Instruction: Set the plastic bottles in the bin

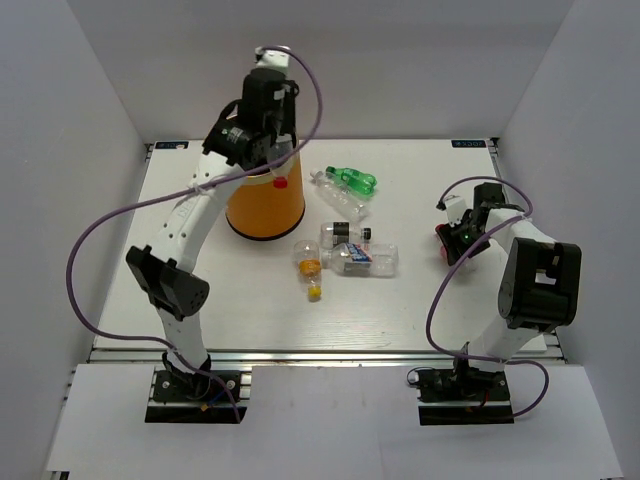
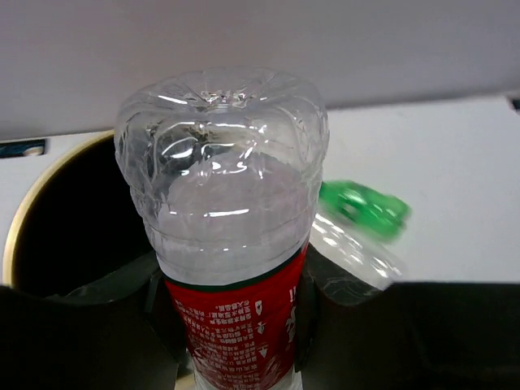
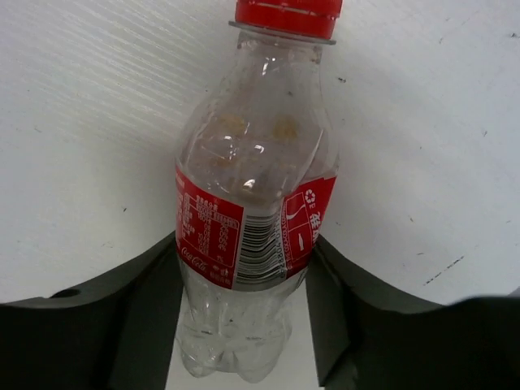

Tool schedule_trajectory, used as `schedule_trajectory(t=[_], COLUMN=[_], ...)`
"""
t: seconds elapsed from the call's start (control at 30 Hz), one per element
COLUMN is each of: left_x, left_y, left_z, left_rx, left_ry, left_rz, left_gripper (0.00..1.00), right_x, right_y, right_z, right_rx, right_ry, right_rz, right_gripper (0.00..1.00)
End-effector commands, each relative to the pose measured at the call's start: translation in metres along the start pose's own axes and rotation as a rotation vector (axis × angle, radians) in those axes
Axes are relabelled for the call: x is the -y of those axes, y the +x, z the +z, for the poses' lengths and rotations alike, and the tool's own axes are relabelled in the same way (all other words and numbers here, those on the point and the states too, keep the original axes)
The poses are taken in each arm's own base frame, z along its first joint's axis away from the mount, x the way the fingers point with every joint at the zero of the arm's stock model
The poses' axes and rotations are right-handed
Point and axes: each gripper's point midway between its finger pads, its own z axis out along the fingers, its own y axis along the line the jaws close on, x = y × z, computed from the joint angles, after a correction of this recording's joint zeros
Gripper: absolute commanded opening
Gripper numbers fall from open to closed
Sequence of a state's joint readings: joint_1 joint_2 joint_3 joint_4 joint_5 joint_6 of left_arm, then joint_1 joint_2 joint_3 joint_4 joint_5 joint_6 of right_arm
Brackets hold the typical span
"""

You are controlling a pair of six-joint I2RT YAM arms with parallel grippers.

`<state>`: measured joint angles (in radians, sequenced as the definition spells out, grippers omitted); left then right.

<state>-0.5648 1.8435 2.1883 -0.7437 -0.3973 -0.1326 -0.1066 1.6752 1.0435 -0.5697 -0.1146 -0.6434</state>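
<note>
My left gripper (image 1: 280, 115) is shut on a clear bottle with a red label (image 2: 231, 325). It holds the bottle over the rim of the orange bin (image 1: 262, 212), red cap (image 1: 281, 183) hanging down. The bin's black inside (image 2: 65, 236) lies just left of the bottle in the left wrist view. My right gripper (image 1: 452, 240) is closing on a red-capped, red-labelled cola bottle (image 3: 252, 219) at the table's right side. A green bottle (image 1: 353, 179), a clear bottle (image 1: 340, 199), a black-capped bottle (image 1: 346, 234), a blue-white labelled bottle (image 1: 362, 259) and a yellow-capped orange bottle (image 1: 310, 274) lie mid-table.
White walls close in the table on the left, back and right. The loose bottles lie in a cluster just right of the bin. The green bottle (image 2: 366, 207) and the clear one (image 2: 351, 253) show beyond the left fingers.
</note>
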Motion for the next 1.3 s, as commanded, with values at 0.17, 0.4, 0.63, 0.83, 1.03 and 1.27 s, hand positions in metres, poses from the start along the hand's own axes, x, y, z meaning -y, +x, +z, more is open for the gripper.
schedule_trajectory(t=[0.17,0.4,0.63,0.83,1.03,1.27], left_x=[-0.088,-0.098,-0.156,-0.155,-0.146,-0.077], left_y=[-0.066,-0.076,-0.076,-0.064,-0.022,-0.026], left_z=[0.034,0.031,0.028,0.058,0.058,-0.029], left_rx=[0.222,0.252,0.353,0.292,0.169,0.201], left_ry=[-0.197,-0.041,-0.26,-0.256,-0.227,0.158], left_rz=[-0.211,-0.398,-0.437,-0.366,-0.262,-0.1], left_gripper=[0.27,0.26,0.22,0.8,1.0,1.0], right_x=[-0.013,-0.027,-0.034,-0.055,-0.057,-0.081], right_y=[0.018,0.029,0.031,0.013,-0.073,-0.22], right_z=[0.016,0.024,0.028,0.011,-0.045,-0.114], right_rx=[-0.052,-0.069,-0.076,-0.016,0.245,0.604], right_ry=[-0.077,-0.135,-0.173,-0.328,-0.35,-0.404], right_rz=[-0.041,-0.029,-0.006,-0.076,-0.248,-0.397], right_gripper=[0.0,0.0,0.0,0.0,0.0,0.0])
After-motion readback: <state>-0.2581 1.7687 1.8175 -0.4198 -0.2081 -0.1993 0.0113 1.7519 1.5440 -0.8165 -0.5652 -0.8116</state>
